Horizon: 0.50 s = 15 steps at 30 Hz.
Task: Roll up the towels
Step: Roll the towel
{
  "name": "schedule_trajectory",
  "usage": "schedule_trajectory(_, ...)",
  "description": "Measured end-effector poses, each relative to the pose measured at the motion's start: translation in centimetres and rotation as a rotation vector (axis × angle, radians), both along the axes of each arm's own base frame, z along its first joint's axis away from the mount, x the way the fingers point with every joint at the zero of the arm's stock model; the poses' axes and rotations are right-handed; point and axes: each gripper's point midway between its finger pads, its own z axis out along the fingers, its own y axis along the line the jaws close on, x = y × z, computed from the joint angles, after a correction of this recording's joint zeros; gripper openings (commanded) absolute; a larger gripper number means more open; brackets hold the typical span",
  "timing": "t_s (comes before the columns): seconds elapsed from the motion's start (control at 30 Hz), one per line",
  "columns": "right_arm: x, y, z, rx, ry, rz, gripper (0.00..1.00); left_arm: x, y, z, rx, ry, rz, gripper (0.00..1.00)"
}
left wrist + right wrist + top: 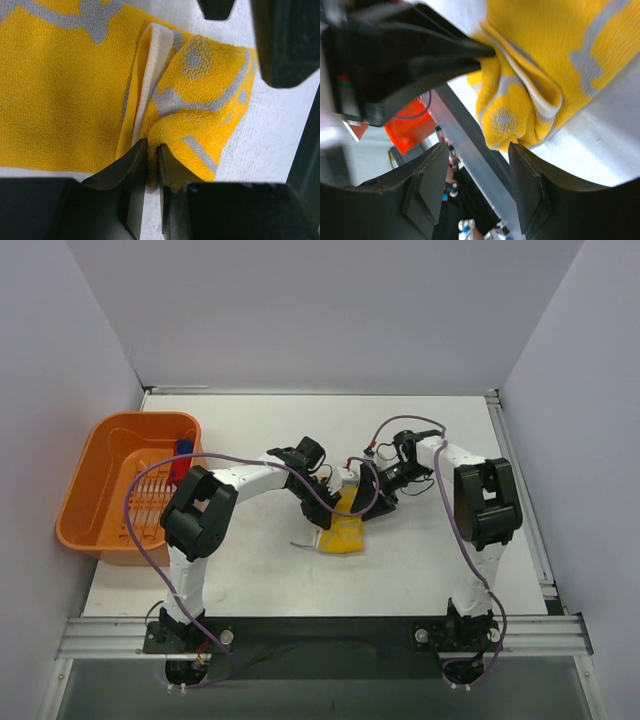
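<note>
The yellow towel (343, 530), patterned with pale grey markings, lies partly folded on the white table (450, 570). Its near end is bunched into a rumpled fold with a white edge showing.

The left gripper (152, 160) reaches that near end from the towel's left. Its jaws are almost together, and a tuck of yellow cloth is nipped between the tips.

The right gripper (477, 150) comes in from the towel's right. Its jaws are spread apart with nothing between them, just beside the bunched fold and not touching it.

Well to the left of the yellow towel sits the orange tub (140, 422). The red and turquoise towel (183, 462) is inside it, against the wall nearest the yellow towel.

A small red and green patch (345, 82) on the left gripper's body is too blurred to read.
</note>
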Motion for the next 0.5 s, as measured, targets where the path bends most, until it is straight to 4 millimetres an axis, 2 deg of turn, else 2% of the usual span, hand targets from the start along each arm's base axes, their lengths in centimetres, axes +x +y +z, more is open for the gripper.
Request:
schedule_trajectory(0.1,-1.7,0.1,-0.7,-0.009,0.03,0.037,0.52,0.0,0.0,0.0,0.0,0.0,0.001,0.26)
schedule_trajectory(0.2,-2.7,0.5,-1.0,-0.017,0.026,0.078,0.48,0.0,0.0,0.0,0.0,0.002,0.003,0.26)
schedule_trajectory(0.3,-2.9,0.6,-1.5,-0.045,0.009,0.102,0.38,0.1,0.1,0.0,0.003,0.006,0.009,0.26)
schedule_trajectory(0.37,-2.9,0.3,-2.0,-0.075,-0.003,0.109,0.23,0.1,0.2,0.0,0.003,0.006,0.01,0.26)
schedule_trajectory(0.5,-2.6,-0.6,-3.6,-0.151,-0.001,0.109,0.05,0.2,0.2,0.0,0.006,0.003,0.014,0.27)
